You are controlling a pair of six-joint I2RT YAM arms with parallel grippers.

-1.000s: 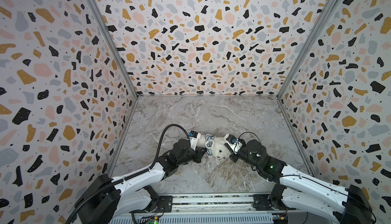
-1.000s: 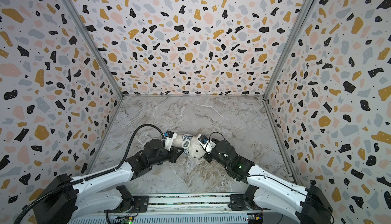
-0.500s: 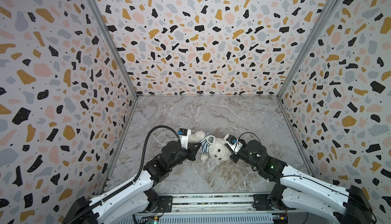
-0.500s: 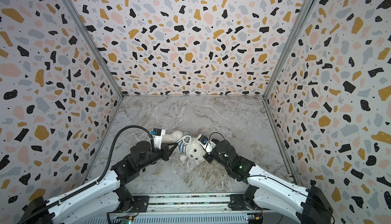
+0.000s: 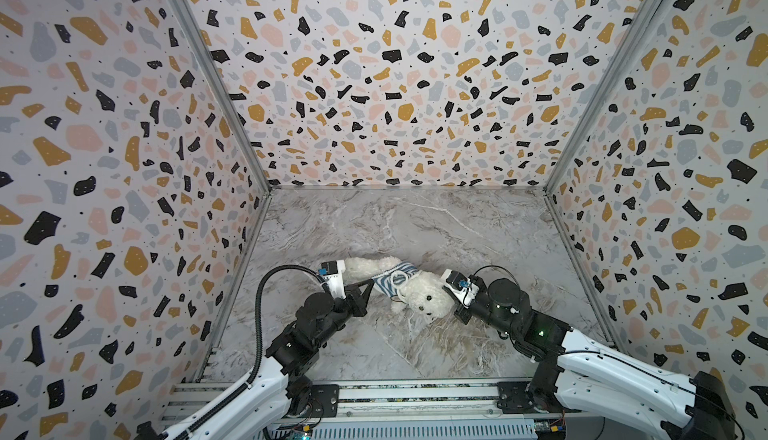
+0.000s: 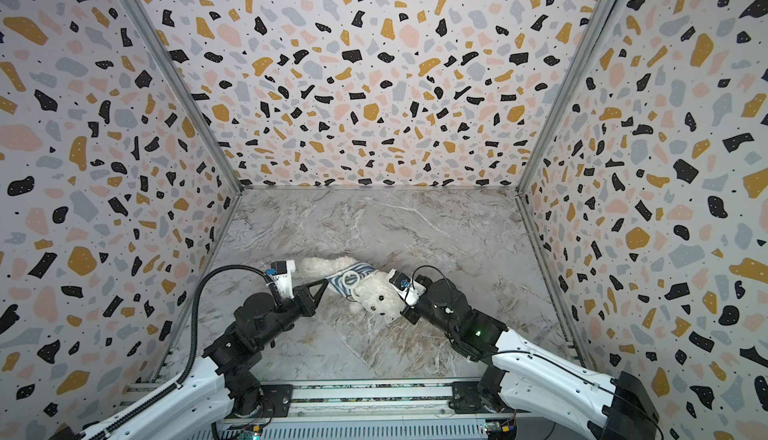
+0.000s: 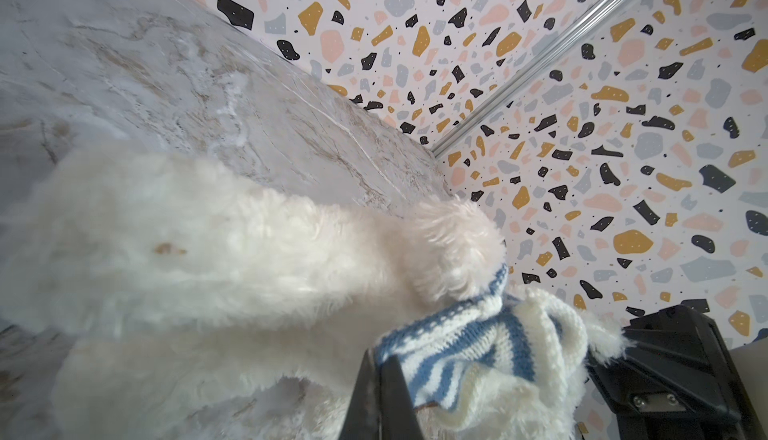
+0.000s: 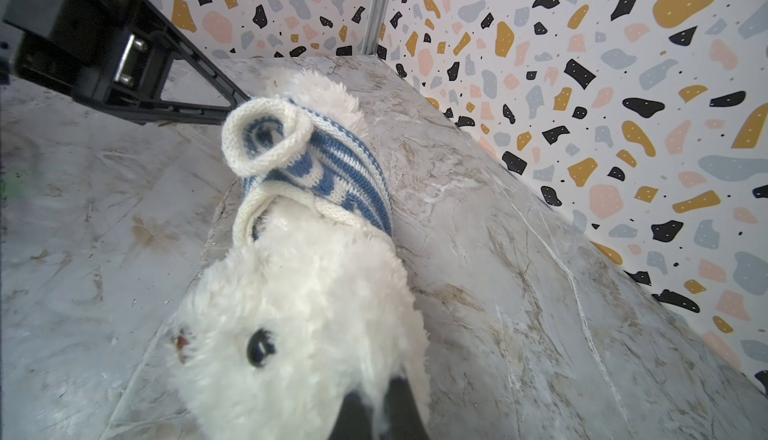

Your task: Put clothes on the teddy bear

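Note:
The cream-white teddy bear (image 5: pixel 428 294) (image 6: pixel 376 297) is held up over the marble floor, its head toward the right arm. A blue-and-white striped shirt (image 5: pixel 392 280) (image 6: pixel 348 278) is bunched round its neck and upper body, with one empty sleeve (image 8: pixel 266 138) standing open. The bear's lower body (image 7: pixel 208 242) is bare. My left gripper (image 7: pixel 382 365) (image 5: pixel 371 283) is shut on the shirt's hem (image 7: pixel 478 346). My right gripper (image 8: pixel 380 396) (image 6: pixel 402 307) is shut on the fur at the side of the bear's head (image 8: pixel 299 313).
Terrazzo-patterned walls (image 5: pixel 395 84) close the marble floor (image 5: pixel 415 226) on three sides. The arms' mounting rail (image 5: pixel 395 400) runs along the front edge. The left arm's black cable (image 5: pixel 266 292) loops up beside it.
My left gripper has drawn back to the left with the shirt's hem, pulling the shirt farther along the bear's body. The bear is now stretched out. The right gripper has stayed put.

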